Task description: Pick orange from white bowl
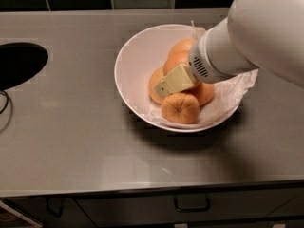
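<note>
- The orange (pixel 180 56) is the biggest fruit in the pile, round with pale pebbly skin; it sits highest, toward the back of the white bowl (pixel 137 61), leaning on 3 or more smaller oranges around and beneath it
- The white bowl is large, round, deep and smooth, upright on the counter, with crumpled white paper lining its right side and spilling over the rim
- The gripper (pixel 173 80) reaches into the bowl from the right, lying against the orange's lower front
</note>
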Motion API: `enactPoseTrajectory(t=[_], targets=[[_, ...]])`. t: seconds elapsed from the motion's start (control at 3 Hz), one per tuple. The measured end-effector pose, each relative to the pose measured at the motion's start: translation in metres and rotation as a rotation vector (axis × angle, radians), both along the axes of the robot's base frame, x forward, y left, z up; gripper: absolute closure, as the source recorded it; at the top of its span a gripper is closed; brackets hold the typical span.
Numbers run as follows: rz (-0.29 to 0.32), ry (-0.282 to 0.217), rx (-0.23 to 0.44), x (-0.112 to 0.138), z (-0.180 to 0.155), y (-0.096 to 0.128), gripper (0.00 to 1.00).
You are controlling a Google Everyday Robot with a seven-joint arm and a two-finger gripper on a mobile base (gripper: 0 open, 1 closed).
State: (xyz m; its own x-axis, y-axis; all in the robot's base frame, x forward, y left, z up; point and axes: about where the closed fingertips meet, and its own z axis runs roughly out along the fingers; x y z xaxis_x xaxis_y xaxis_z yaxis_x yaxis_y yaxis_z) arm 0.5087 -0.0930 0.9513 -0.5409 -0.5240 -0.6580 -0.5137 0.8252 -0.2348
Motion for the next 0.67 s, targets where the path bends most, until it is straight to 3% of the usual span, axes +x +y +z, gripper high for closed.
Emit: enactPoseTrajectory(t=[0.33, 0.67], targets=[[-0.039, -0.028, -0.01, 0.0, 0.001, 0.0, 0.08], [-0.08, -0.064, -0.02, 0.017, -0.004, -0.002, 0.1]])
